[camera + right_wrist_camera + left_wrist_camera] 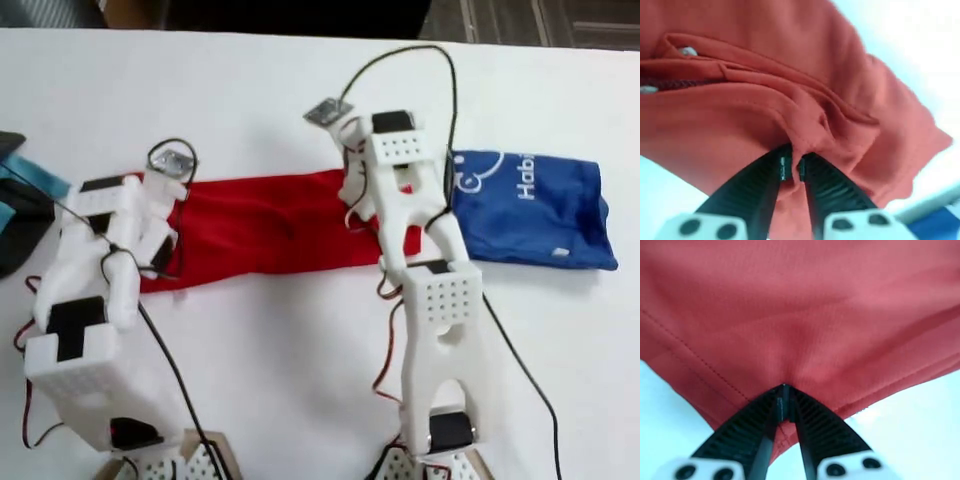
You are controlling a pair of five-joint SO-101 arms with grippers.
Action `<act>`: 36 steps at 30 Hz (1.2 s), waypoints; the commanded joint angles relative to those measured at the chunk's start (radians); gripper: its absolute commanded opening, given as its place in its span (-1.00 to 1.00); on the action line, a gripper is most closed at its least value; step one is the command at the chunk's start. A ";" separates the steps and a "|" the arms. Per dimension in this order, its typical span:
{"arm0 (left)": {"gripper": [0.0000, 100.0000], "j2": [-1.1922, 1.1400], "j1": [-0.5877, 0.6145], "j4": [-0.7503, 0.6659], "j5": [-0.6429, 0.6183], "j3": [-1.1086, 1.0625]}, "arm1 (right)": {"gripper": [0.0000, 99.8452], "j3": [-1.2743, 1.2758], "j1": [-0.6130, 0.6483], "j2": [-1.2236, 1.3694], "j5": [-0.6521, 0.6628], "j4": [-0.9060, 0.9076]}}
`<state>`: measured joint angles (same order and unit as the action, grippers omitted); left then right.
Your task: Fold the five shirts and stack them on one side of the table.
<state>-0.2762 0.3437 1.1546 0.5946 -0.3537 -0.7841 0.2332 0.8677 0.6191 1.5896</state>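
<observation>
A red shirt (260, 225) lies stretched in a long band across the white table between the two arms. My left gripper (784, 405) is shut on the hem of the red shirt (800, 320) at its left end; in the high view the left gripper (160, 235) sits over that end. My right gripper (791, 167) is shut on bunched folds of the red shirt (750, 105) near the collar; in the high view the right gripper (372, 205) is at the shirt's right end. A folded blue shirt (530, 205) lies just right of it.
Dark and teal clothing (22, 200) lies at the table's left edge. Cables run from both arms toward the near edge. The white table (270, 360) stretches bare between the two arm bases.
</observation>
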 commanded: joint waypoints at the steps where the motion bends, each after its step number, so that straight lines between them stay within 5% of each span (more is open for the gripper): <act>1: -0.95 0.000 0.015 -0.021 -0.005 -0.005 | -0.96 -0.110 -0.022 -0.012 0.003 0.033; 9: -0.95 0.000 0.015 -0.021 -0.005 -0.005 | -0.94 -0.157 -0.022 0.073 0.089 0.028; 16: -0.95 0.000 0.015 -0.021 -0.005 -0.005 | -0.53 -0.215 -0.022 0.051 0.087 0.076; 21: -0.95 0.000 0.015 -0.021 -0.005 -0.005 | -0.61 -0.250 -0.028 -0.053 0.087 0.119; 25: -0.95 0.000 0.015 -0.021 -0.005 -0.005 | -0.97 -0.149 -0.039 -0.137 0.064 0.120; 36: -0.95 0.000 0.015 -0.021 -0.005 -0.004 | -0.96 0.198 -0.022 -0.289 0.003 0.061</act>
<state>-0.2762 0.3437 1.1546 0.5946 -0.3537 -0.6199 0.2087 0.6575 0.6283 1.6909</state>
